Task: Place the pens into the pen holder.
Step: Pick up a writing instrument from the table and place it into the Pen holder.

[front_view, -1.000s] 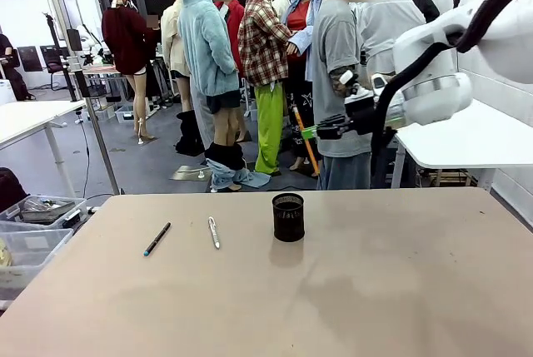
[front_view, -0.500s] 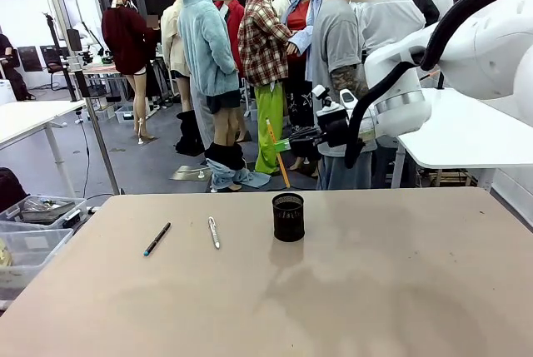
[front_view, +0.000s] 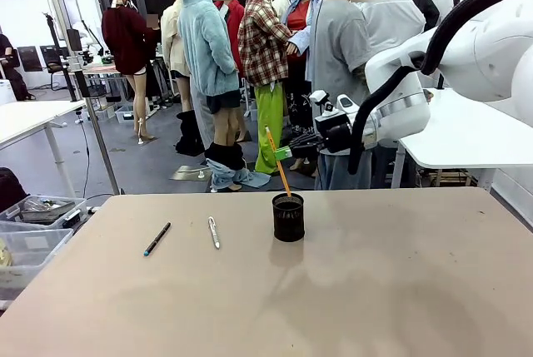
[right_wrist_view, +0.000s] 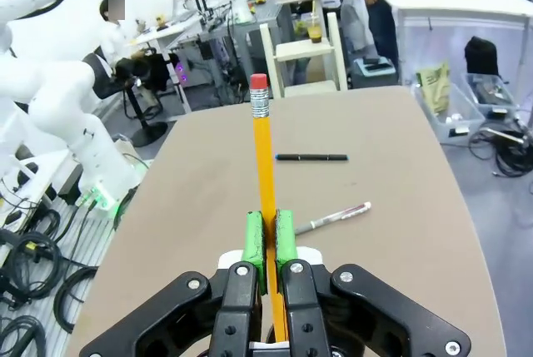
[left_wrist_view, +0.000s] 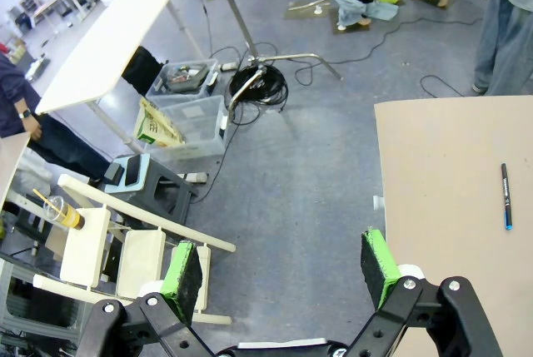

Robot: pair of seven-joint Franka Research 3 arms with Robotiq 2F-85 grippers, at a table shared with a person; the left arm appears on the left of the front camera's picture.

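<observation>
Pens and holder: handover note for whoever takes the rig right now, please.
Right hand: shut on the orange pen, held tilted above the holder, lower end at its mouth, not released.
Left hand: open, empty, off the table's side.
Dark pen and silver pen: lying on the table, left of the holder.
Done: no pen dropped in.
Left: drop the orange, then fetch the other two.

Right arm (front_view: 466, 49): raised, reaching in from the right, wrist level | right pincer (front_view: 286, 151): fingers pointing left, pads clamped on orange pen (front_view: 281, 174) | left pincer (left_wrist_view: 281, 267): jaws wide apart, empty, aimed downward
</observation>
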